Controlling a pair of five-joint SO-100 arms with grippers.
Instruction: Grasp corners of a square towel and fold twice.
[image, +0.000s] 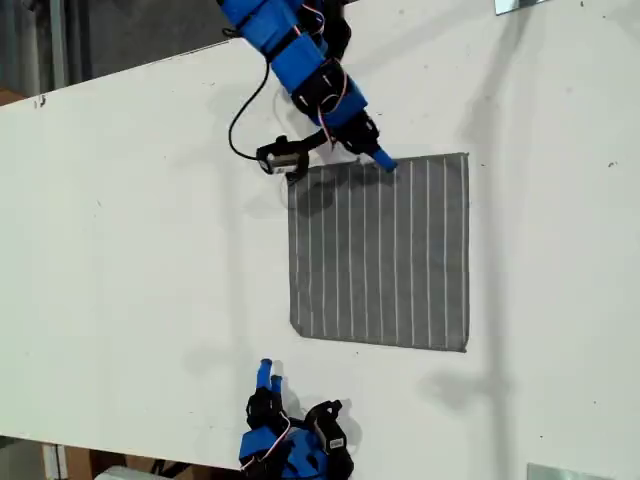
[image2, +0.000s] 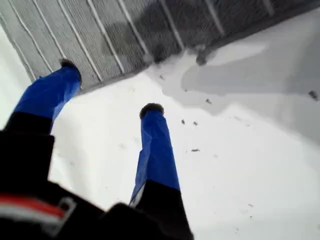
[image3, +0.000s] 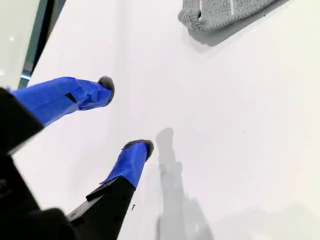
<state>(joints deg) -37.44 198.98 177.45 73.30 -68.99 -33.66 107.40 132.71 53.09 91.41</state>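
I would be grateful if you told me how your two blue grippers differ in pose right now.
My first gripper reaches the flat grey striped towel's edge, one fingertip over the cloth; my second gripper hangs above bare white table, short of a corner. In the exterior view they sit at top and bottom. Both are open and empty.

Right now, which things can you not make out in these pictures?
1. First wrist view: whether my first pincer touches the towel. The picture is blurred, and most of the towel is cut off by the frame.
2. Second wrist view: only one corner shows beyond my second pincer.
3. Exterior view: both arms are cut off by the picture's edges.
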